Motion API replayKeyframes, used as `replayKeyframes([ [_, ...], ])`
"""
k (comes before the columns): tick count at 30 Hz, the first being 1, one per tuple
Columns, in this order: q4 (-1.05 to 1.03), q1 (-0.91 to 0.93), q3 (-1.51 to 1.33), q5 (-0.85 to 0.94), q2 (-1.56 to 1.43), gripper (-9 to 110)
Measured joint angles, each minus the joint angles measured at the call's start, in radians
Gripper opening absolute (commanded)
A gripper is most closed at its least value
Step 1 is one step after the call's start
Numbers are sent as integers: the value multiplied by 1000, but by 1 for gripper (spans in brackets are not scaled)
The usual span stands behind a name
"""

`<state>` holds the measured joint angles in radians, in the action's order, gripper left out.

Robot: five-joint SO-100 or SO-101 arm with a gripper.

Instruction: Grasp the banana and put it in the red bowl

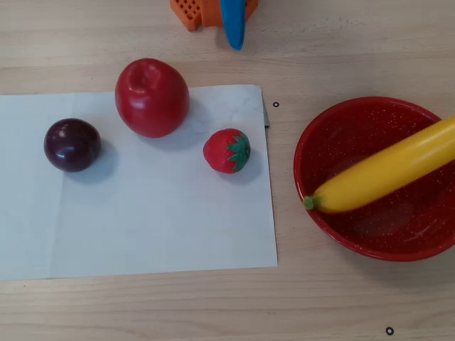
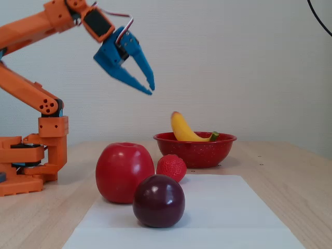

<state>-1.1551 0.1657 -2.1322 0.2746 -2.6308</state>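
The yellow banana (image 1: 387,170) lies in the red bowl (image 1: 334,121), green stem tip over the near-left rim, its other end rising past the right edge. In the fixed view the banana (image 2: 182,129) leans up out of the bowl (image 2: 195,153). My blue gripper (image 2: 150,89) is high in the air to the left of the bowl, empty, with a small gap between its fingertips. In the overhead view only one blue finger (image 1: 233,25) shows at the top edge.
A red apple (image 1: 151,97), a dark plum (image 1: 72,145) and a strawberry (image 1: 227,150) sit on a white paper sheet (image 1: 142,213) left of the bowl. The orange arm base (image 2: 31,155) stands at the left in the fixed view.
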Motion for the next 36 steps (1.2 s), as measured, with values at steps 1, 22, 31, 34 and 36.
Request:
replayKeyframes([
  [1, 35, -8, -58, 0, -35, 0],
  [22, 499, -18, -922, -31, -586, 0],
  [31, 365, -18, -992, -41, -650, 0],
  [34, 290, -18, -992, -41, -650, 0],
  [36, 255, -18, -992, -41, -650, 0],
])
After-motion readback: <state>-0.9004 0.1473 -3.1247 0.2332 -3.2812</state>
